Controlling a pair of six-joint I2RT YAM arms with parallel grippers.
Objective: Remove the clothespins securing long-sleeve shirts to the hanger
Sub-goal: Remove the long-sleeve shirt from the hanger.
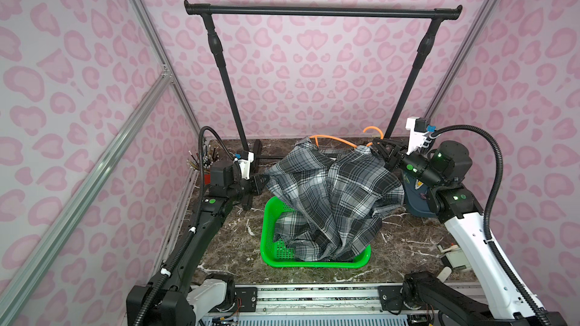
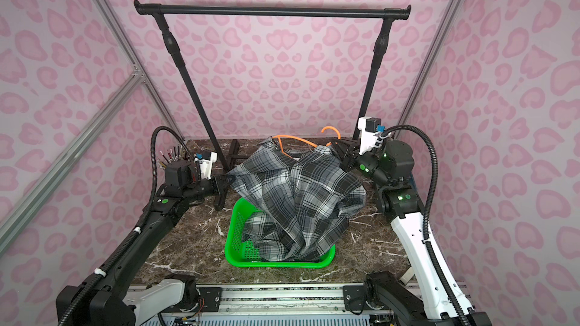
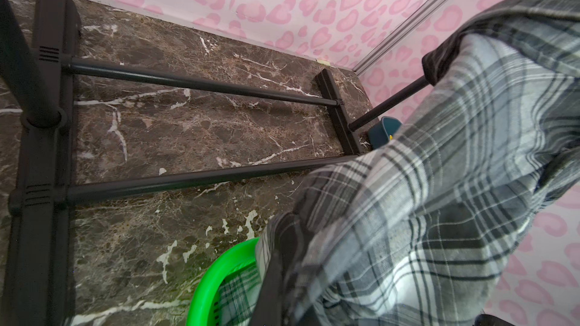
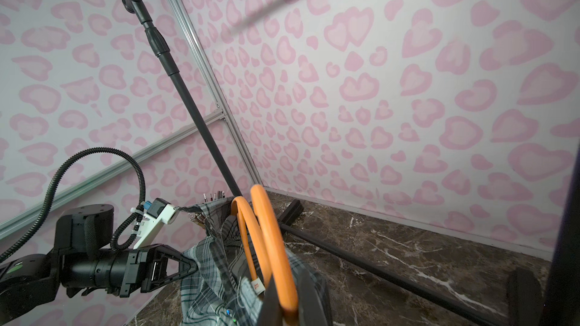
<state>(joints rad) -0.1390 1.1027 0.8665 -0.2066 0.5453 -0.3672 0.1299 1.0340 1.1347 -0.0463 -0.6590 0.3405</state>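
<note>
A green basket [image 1: 314, 265] [image 2: 282, 265] sits on the table [image 1: 226, 239] close to its near edge, about midway along it. The lower folds of the shirt [image 1: 332, 196] [image 2: 295, 196] fall into the basket, and the rest rises above it, spread between the two arms.

Toward the table's left edge, the left gripper [image 1: 259, 181] [image 2: 224, 180] is closed on the shirt's left border. The right wrist view shows its fingers [image 4: 188, 268] pinched on the plaid cloth [image 4: 219, 277]. In the left wrist view the shirt [image 3: 439, 199] fills much of the right half of the frame above the basket rim [image 3: 219, 271].

Farther back, toward the far right corner, the right gripper [image 1: 376, 148] [image 2: 340, 152] is closed on the hanger [image 1: 335, 140] [image 2: 301, 141] beside its hook. The wrist view shows the orange loop [image 4: 266, 230] clamped between the jaws of that gripper [image 4: 288, 305], with the collar and a white size label just beside them. From this grip one hanger arm slopes left into the shirt's shoulder, so the hanger is tilted and off the rack.

A blue bin [image 1: 414, 205] [image 3: 381, 130] stands by the right edge under the right arm. A yellow speck shows inside it, too small to name. Pencils [image 1: 201, 161] stand at the left edge. The rack [image 1: 323, 11] spans the far edge, its top bar bare.
</note>
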